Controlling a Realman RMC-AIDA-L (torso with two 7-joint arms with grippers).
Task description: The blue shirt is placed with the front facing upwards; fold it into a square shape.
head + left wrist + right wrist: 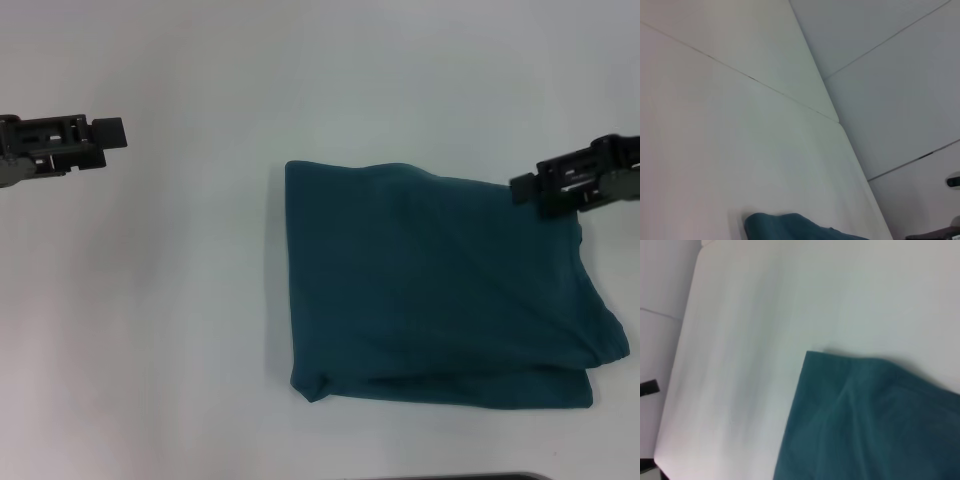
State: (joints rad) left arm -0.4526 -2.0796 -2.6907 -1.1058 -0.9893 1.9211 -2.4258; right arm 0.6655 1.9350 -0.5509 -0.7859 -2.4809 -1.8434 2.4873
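Shirt: the blue shirt lies folded into a rough square on the white surface, right of centre in the head view, toward 4 o'clock from the middle. No letters, collar or sleeves show; only plain teal cloth faces up.
Fold quality: near edge shows stacked layers, with a small bulge at the 7 o'clock corner. The 4 o'clock corner flares out past the lower layer, so the outline is not a clean square.
Left gripper: the left gripper hovers at 10 o'clock, well apart from the shirt, over bare surface. Fingers: cannot tell how they stand.
Right gripper: the right gripper is over the shirt's 2 o'clock corner; its height above the cloth edge and contact cannot be told. Fingers: cannot tell if they pinch cloth or are free.
Wrist views: left wrist view shows mostly bare surface and one teal corner of the shirt; right wrist view shows a far corner of the shirt, flat, with a soft crease.
Stage (judgement): folding looks nearly or fully done.
Risk 1: if the right fingers close on cloth, lifting away would drag the top layer and open the fold.
Risk 2: a sideways exit could snag the 2 o'clock corner and skew the square.
Risk 3: the flared 4 o'clock corner may spring further if nudged.
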